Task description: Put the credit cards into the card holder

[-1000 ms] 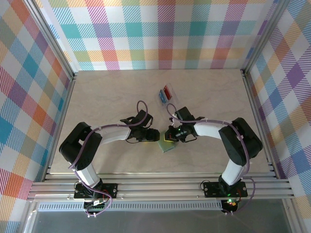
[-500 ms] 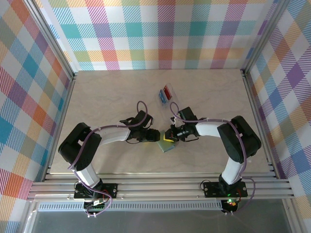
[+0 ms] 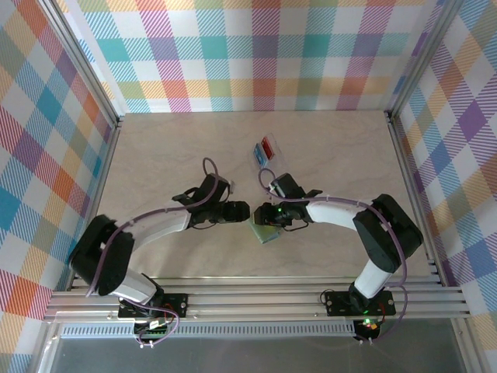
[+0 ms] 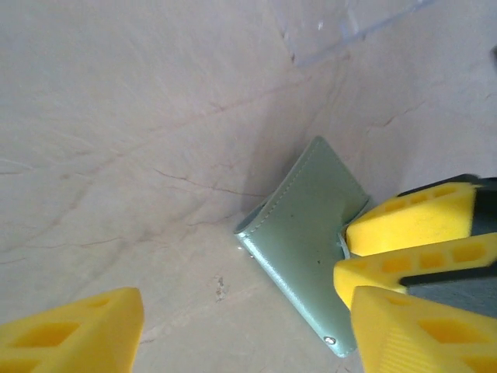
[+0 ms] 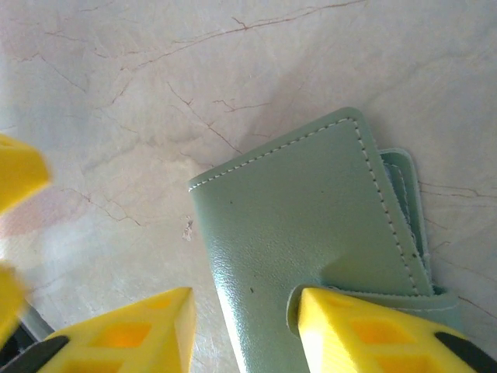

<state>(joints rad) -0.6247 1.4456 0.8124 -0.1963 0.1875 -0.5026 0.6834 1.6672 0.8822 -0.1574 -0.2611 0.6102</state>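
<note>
Card holder [image 3: 266,233] lies folded on tabletop [image 3: 171,155] between the arms. Left tool [image 3: 241,211] wide, right tool [image 5: 245,307] half-spread over its edge. Lift one flap, pin the other, then fetch credit cards [image 3: 265,148].

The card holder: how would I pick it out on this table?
On the beige table, find the clear tray near the middle. A little nearer the front edge lies the card holder: flat, folded, grey-green with pale stitching, opaque where the tray is see-through.
</note>
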